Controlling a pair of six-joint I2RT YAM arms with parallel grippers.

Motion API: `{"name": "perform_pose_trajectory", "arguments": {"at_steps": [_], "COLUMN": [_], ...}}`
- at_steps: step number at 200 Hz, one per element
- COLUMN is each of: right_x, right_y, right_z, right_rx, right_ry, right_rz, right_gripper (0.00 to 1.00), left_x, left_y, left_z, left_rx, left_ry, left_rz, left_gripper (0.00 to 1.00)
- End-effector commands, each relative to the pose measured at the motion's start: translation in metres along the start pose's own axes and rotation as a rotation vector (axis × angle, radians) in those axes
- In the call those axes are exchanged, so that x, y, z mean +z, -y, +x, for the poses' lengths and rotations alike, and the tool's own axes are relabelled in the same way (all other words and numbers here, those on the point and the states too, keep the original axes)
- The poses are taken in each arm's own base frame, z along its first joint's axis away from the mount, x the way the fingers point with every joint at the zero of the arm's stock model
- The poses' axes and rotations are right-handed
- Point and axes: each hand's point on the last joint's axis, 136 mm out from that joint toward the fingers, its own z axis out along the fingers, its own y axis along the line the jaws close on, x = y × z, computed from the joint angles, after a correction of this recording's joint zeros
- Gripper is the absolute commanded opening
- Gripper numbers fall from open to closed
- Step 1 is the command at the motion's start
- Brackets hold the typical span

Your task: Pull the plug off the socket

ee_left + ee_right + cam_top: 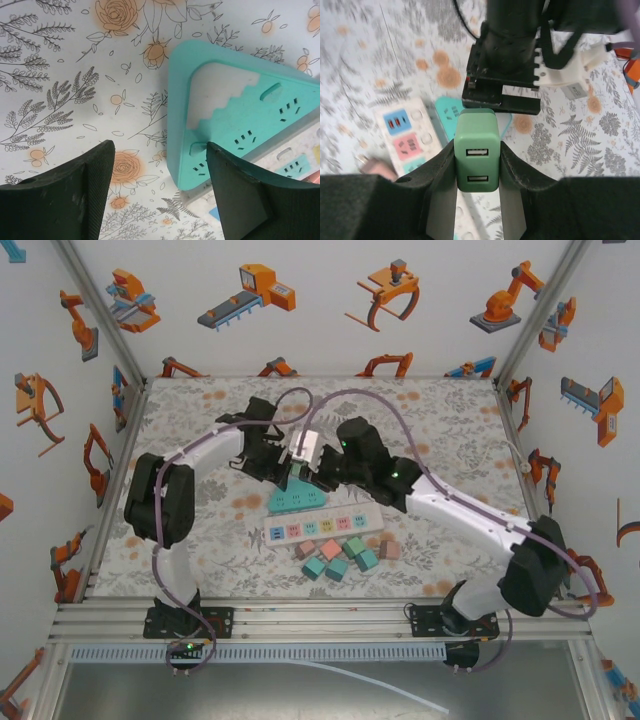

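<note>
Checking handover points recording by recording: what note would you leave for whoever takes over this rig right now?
Right gripper: shut on the green plug, which is held up off the table.
Left gripper: open, hanging over the corner of the teal socket, gripping nothing.
The socket lies on the table next to the white strip. The outlets that show on it are empty.
Done: the plug looks clear of the socket.
Left: probably only to set the plug down and back both arms off.
</note>
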Motion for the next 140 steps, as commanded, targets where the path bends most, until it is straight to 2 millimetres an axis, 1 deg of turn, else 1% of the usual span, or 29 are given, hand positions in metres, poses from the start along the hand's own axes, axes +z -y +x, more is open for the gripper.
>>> {"name": "perform_pose_trajectory", "arguments": {"at_steps": [1,21,39,54,75,89,103,117,128,140], "right_x": [-0.023,-0.042,-0.053,-0.058,-0.054,-0.048,-0.039,-0.031,-0.026,-0.019], "right_y": [0.013,0.014,0.011,0.007,-0.007,-0.024,-0.040,-0.057,-0.067,-0.078], "right_z": [-0.028,-0.036,-0.033,-0.024,-0.011,-0.001,0.014,0.029,0.038,0.045], "right_rx": [0.275,0.423,0.561,0.677,0.806,0.863,0.912,0.928,0.923,0.916], "right_ry": [0.132,0.198,0.227,0.214,0.177,0.137,0.082,0.024,-0.011,-0.038], "right_rz": [0.080,0.101,0.095,0.091,0.030,-0.051,-0.113,-0.147,-0.160,-0.184], "right_gripper": [0.12,0.12,0.12,0.12,0.12,0.12,0.12,0.12,0.13,0.13], "left_x": [-0.039,-0.067,-0.096,-0.119,-0.143,-0.152,-0.157,-0.163,-0.163,-0.158], "left_y": [0.017,0.032,0.050,0.067,0.091,0.102,0.110,0.120,0.121,0.119], "left_z": [-0.034,-0.048,-0.057,-0.058,-0.048,-0.037,-0.022,0.009,0.032,0.055], "left_rx": [0.013,0.060,0.132,0.207,0.359,0.478,0.622,0.822,0.997,1.152], "left_ry": [0.200,0.336,0.458,0.542,0.617,0.650,0.669,0.687,0.717,0.738], "left_rz": [0.066,0.125,0.218,0.309,0.417,0.454,0.474,0.523,0.509,0.465], "left_gripper": [0.70,0.71,0.71,0.71,0.71,0.72,0.76,0.80,0.83,0.85]}}
